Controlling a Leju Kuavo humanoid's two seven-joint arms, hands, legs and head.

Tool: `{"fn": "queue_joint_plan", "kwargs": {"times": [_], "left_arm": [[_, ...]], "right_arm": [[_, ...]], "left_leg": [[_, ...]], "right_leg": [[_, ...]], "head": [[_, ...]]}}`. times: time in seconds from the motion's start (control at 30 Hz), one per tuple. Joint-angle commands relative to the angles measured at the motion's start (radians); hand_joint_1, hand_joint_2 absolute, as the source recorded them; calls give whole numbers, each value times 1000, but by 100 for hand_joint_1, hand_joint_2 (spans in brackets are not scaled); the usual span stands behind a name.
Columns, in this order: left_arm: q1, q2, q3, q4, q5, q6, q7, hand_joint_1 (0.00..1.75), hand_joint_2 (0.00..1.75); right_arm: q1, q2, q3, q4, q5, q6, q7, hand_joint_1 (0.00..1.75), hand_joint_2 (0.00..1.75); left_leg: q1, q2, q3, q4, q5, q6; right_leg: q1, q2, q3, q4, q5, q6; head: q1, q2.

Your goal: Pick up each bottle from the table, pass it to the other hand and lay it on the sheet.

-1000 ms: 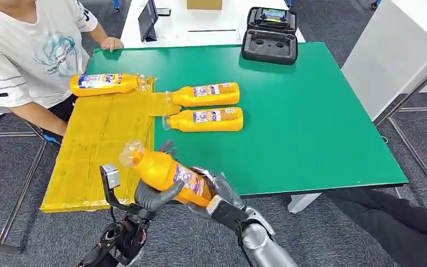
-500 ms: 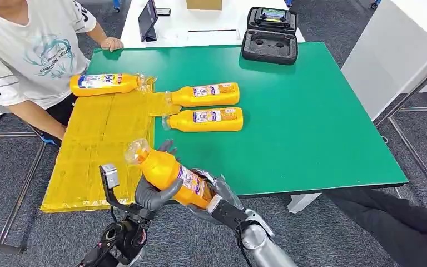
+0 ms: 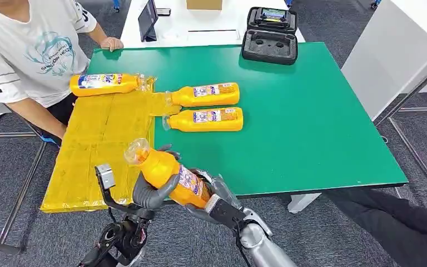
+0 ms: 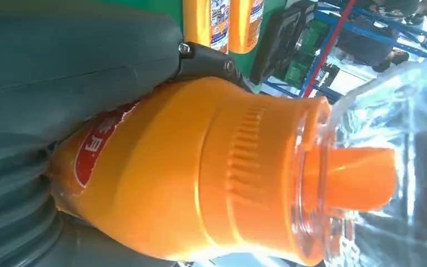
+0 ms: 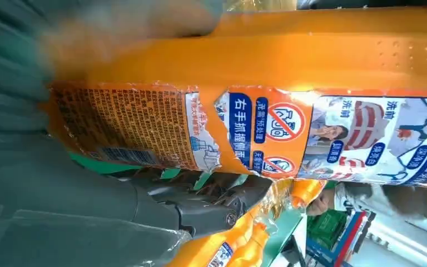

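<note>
Gripping one orange, clear-capped bottle point(image 3: 167, 175): left robot hand point(image 3: 147, 194) and right robot hand point(image 3: 214, 194).

1. The held bottle point(image 5: 289, 83) carries a torn label with Chinese print; in the right wrist view a dark blue strip on it reads "右手抓握", beside round red prohibition signs.
2. On the same label, "洗前" stands over small pictures.
3. A barcode sits on the label's orange back panel; its small print is too blurred to read.
4. The person's white shirt point(image 3: 28, 55) bears a printed graphic with illegible lettering.
</note>
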Motion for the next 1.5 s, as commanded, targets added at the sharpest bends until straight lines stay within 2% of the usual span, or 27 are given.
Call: {"fn": "queue_joint_plan", "kwargs": {"times": [0.03,0.2,0.23,0.27,0.3,0.37,0.4,0.67,0.9,1.17,1.3,1.33,1.4,1.5], "left_arm": [[-27,14,-35,27,-29,-7,-1,175,175],[-39,17,-39,45,-43,-10,-5,175,175],[-44,14,-38,54,-43,-10,-3,175,175],[-47,12,-36,60,-43,-9,-3,175,175],[-49,11,-34,61,-43,-11,-3,175,175],[-48,7,-25,58,-45,3,-2,175,175],[-48,6,-23,57,-45,5,-2,175,175],[-69,8,49,36,-87,129,-44,175,175],[-69,8,52,36,-85,126,-44,175,175],[-94,23,198,-11,-97,264,-96,175,175],[-183,33,271,-6,-294,470,-209,175,175],[-213,52,270,8,-402,543,-226,175,175],[-253,79,289,31,-552,610,-211,175,175],[-255,74,327,27,-574,582,-203,175,175]], "right_arm": [[-48,-10,20,65,-5,9,2,175,175],[-49,-15,19,67,-4,7,2,175,175],[-46,-15,17,63,-5,6,2,152,175],[-43,-14,14,57,-3,-5,1,61,175],[-40,-10,10,51,1,-24,4,0,175],[-33,-6,2,23,0,-57,11,0,175],[-30,-6,-1,12,-3,-60,13,0,0],[15,-27,-55,-157,-117,-78,19,0,0],[20,-29,-51,-167,-121,-76,21,0,0],[4,-32,-29,-219,-185,-55,16,0,0],[15,-36,-14,-264,-201,-59,41,0,0],[22,-41,-9,-271,-211,-56,45,0,0],[38,-51,5,-285,-219,-57,44,0,0],[45,-57,13,-286,-226,-63,40,0,0]], "left_leg": [[0,1,4,-1,-2,-1],[0,1,5,-1,-2,-1],[0,0,4,-1,-1,-1],[0,0,3,-1,-1,0],[0,0,6,-1,-2,-1],[0,0,7,-1,-2,-1],[0,1,5,-1,-2,-1],[0,-1,2,0,-1,-1],[1,0,2,0,-1,-1],[1,1,2,0,-1,-1],[1,0,0,1,0,-1],[1,-1,2,1,-1,-1],[2,-1,1,0,0,-1],[2,0,2,0,0,-1]], "right_leg": [[0,0,4,-1,-1,0],[0,0,5,-1,-1,0],[0,-1,4,-1,-1,0],[0,-1,3,-1,-1,0],[0,-1,6,-1,-2,0],[0,-1,7,-1,-2,0],[0,-1,5,-1,-2,0],[0,-2,2,0,-1,0],[1,-1,2,-1,-1,0],[1,0,2,0,-1,0],[1,-1,0,1,0,-1],[1,-2,2,1,-2,-1],[2,-2,1,0,0,-1],[2,-1,2,0,0,-1]], "head": [[0,0],[0,0],[0,0],[0,0],[0,0],[0,0],[0,0],[0,0],[0,0],[0,0],[0,0],[0,0],[0,0],[0,0]]}}
